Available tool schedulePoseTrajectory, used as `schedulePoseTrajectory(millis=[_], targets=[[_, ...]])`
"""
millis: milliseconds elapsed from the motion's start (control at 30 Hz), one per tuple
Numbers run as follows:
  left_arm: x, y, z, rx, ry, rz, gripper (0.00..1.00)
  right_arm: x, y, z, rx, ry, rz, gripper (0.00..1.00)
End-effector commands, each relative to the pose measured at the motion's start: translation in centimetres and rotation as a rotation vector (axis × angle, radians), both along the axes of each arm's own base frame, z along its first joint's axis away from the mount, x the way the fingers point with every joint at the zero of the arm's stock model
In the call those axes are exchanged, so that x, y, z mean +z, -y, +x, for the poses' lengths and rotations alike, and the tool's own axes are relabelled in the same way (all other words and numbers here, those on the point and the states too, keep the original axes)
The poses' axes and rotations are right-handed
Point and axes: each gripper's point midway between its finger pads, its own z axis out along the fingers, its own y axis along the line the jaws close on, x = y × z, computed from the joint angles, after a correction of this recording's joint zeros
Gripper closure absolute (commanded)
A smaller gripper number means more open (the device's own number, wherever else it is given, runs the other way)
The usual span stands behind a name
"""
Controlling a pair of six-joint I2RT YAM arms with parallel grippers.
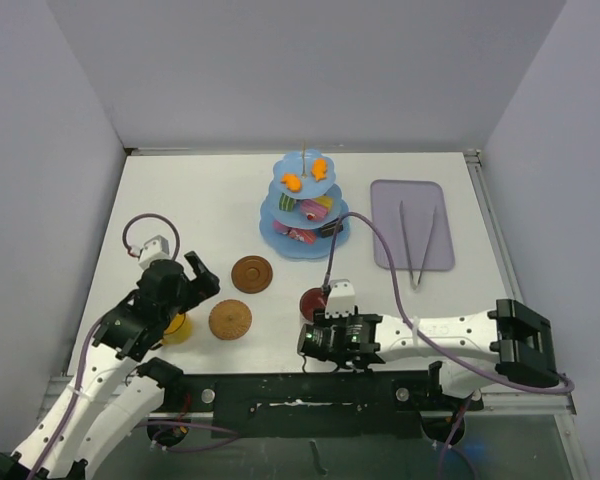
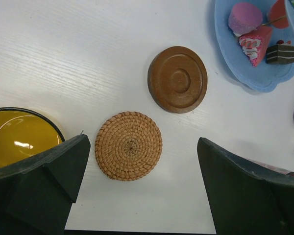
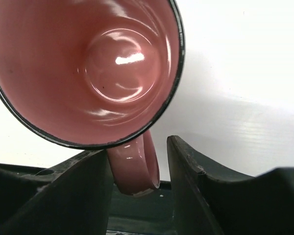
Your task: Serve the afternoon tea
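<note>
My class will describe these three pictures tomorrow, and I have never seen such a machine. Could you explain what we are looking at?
Two robot arms stand at a white table. The wide picture looks down from above; the other two come from a camera on each wrist. On the table are a blue three-tier stand with toy cakes, a wooden coaster, a woven coaster, a yellow mug, and a lilac tray holding tongs. The left arm's fingers are open and empty. The right arm's fingers sit either side of the handle of the dark-red mug; whether they grip it yet is unclear.
</note>
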Motion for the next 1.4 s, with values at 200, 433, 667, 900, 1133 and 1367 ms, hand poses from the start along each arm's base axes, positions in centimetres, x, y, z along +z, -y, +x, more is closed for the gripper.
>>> schedulePoseTrajectory(millis=[200,433,667,900,1133,1367], targets=[[2.3,0.0,0.8,0.024,0.111,-0.042,0.09,3.2,-1.2,3.2,0.246,0.246,0.137,0.44],[2.6,0.2,0.6,0.004,0.124,-0.049,0.09,3.5,-0.6,3.7,0.427,0.344,0.160,0.43],[3.0,0.5,0.8,-0.016,0.148,-0.048,0.09,1.9,-1.8,3.5,0.529,0.350,0.124,0.49],[3.1,0.7,0.8,-0.031,0.152,-0.050,0.09,1.0,-1.1,4.3,0.509,0.375,0.079,0.65],[3.4,0.7,0.7,-0.037,0.167,-0.052,0.09,1.6,-0.6,3.9,0.493,0.384,0.144,0.88],[2.7,0.7,0.6,-0.039,0.157,-0.047,0.09,4.2,-0.8,4.9,0.464,0.443,0.138,1.00]])
